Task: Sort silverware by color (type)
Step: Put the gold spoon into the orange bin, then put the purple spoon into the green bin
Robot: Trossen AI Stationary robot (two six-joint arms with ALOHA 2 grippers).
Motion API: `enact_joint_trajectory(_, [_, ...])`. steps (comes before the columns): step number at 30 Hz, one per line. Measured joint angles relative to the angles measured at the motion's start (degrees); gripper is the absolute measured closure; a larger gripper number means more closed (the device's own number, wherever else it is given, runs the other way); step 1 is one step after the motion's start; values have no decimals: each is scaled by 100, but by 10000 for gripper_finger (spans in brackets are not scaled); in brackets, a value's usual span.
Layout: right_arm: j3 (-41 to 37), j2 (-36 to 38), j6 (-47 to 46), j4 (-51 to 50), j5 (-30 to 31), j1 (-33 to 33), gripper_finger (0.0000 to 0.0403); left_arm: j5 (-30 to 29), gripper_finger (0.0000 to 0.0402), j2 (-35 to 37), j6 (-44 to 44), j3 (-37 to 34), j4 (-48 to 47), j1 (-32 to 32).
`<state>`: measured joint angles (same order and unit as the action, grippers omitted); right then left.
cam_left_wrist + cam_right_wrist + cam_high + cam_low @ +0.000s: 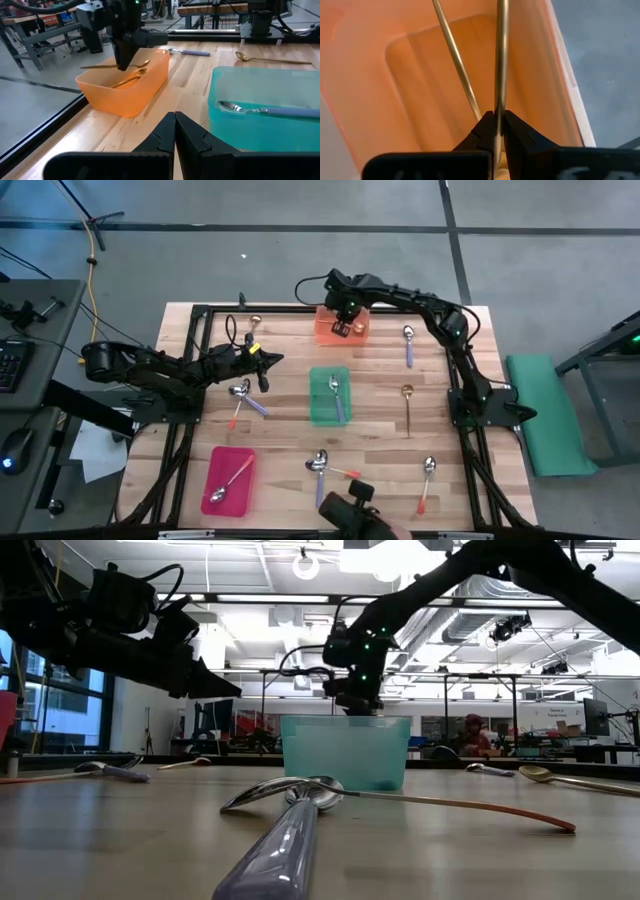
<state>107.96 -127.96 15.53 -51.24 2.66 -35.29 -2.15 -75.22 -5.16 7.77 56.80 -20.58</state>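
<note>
My right gripper (341, 330) hangs over the orange tray (356, 332) at the table's far side, shut on an all-gold spoon (137, 64). A second gold spoon (131, 78) lies inside that tray. My left gripper (272, 360) is shut on nothing, raised above the table to the left of the green tray (318, 412), which holds a purple-handled spoon (337, 398). The red tray (216, 465) holds an orange-handled spoon (232, 478). More spoons lie flat on the table: purple (408, 346), gold (407, 408), orange (426, 483). My right gripper pinches the gold spoon's thin handle (500, 95) between its two fingers, coming from above and pointing down, across the handle. The spoon sits about level, lifted above the orange tray's floor, its bowl (144, 63) on one side and the handle's free end (87, 67) on the other.
Crossed pairs of spoons lie near my left gripper (241, 393) and by the near edge (321, 465). Another gold spoon (253, 326) rests at the far left. A black frame (190, 340) borders the table. The low view camera (350, 515) stands at the near edge.
</note>
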Motion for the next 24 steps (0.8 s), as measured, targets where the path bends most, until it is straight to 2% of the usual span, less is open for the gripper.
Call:
enact_joint_trajectory(4, [0,-4,4,-1,-8,2,388,0,401,0,-38,0,0,0])
enact_joint_trajectory(10, [0,-4,-1,0,39,7,330,-1,401,0,12,0,0,0])
enact_joint_trajectory(14, [-2,46,-28,-146,48,22,311,-2,401,0,12,0,0,0])
enact_joint_trajectory(19, [-2,353,7,-278,104,170,329,-2,402,0,4,-2,0,0])
enact_joint_trajectory(24, [-2,746,144,-28,86,364,390,-2,402,0,-96,-2,-56,0])
